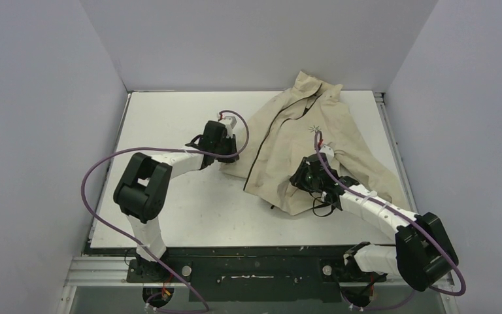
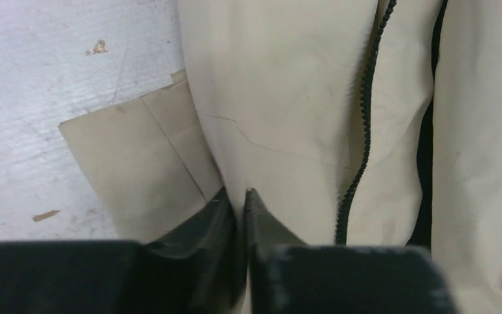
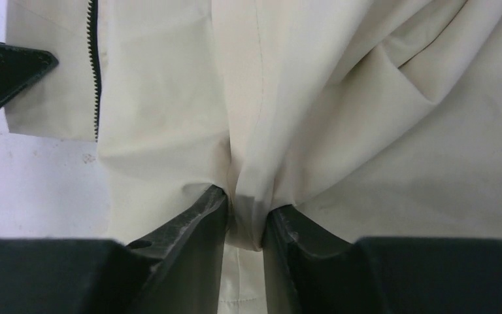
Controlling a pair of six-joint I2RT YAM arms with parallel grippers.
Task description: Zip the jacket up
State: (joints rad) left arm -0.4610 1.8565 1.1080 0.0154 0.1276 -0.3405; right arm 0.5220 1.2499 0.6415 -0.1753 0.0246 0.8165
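The beige jacket (image 1: 307, 140) lies spread on the white table (image 1: 170, 118), collar at the far end, its black zipper (image 1: 265, 140) running down the front. My left gripper (image 1: 225, 152) is shut on the jacket's left edge; in the left wrist view its fingers (image 2: 261, 222) pinch a thin fold of the cloth (image 2: 281, 98) beside the zipper teeth (image 2: 365, 118). My right gripper (image 1: 302, 178) is shut on the jacket's lower right panel; in the right wrist view its fingers (image 3: 199, 219) clamp a bunched fold (image 3: 248, 209), with the zipper (image 3: 94, 65) at upper left. The slider is not visible.
Grey walls enclose the table on three sides. The jacket's right sleeve (image 1: 372, 173) runs toward the right arm. A black rail (image 1: 255, 261) with both arm bases lies along the near edge. Bare table surface shows left of the jacket (image 2: 46, 118).
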